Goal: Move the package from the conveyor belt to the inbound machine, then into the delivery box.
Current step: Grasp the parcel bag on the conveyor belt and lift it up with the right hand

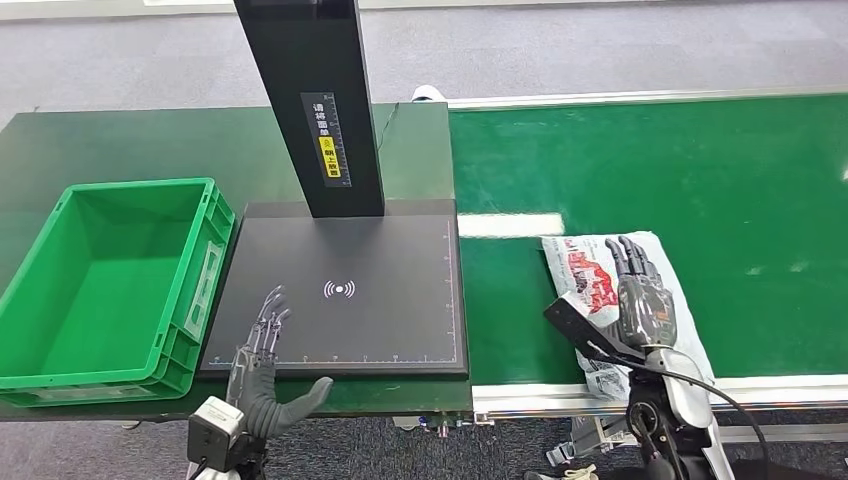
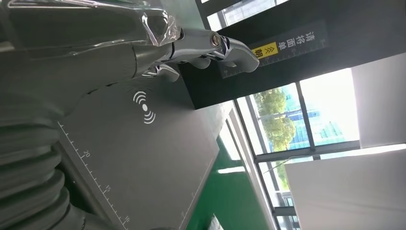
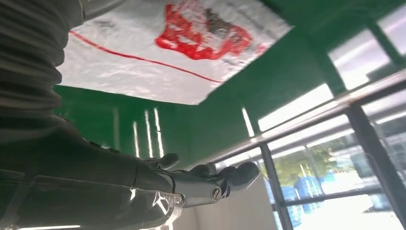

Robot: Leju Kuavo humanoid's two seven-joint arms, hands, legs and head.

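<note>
**Package on the Conveyor, Both Hands Spread**

We find the white plastic package with red print (image 1: 600,275) lying flat on the green conveyor belt (image 1: 700,200), near the belt's front edge and just beside the black flat platform of the inbound machine (image 1: 390,330). The package does not touch the platform; a strip of green belt separates them.

We see the right hand (image 1: 640,295) over the package, fingers extended and apart, pointing away from the robot. In the right wrist view the package (image 3: 158,62) sits close to the hand (image 3: 191,184), but we cannot tell whether the fingers touch it. The hand grips nothing.

We see the left hand (image 1: 262,365) at the front left corner of the platform, fingers straight and apart, thumb stretched to the side. It holds nothing. The left wrist view shows its fingers (image 2: 210,48) above the platform (image 2: 143,158), near the white wireless symbol (image 2: 145,107).

A black upright column (image 1: 315,100) rises from the rear of the platform and carries a label with a yellow patch (image 1: 328,150). The green plastic delivery box (image 1: 60,290) stands on the dark green table (image 1: 120,140), touching the platform's left edge.
</note>
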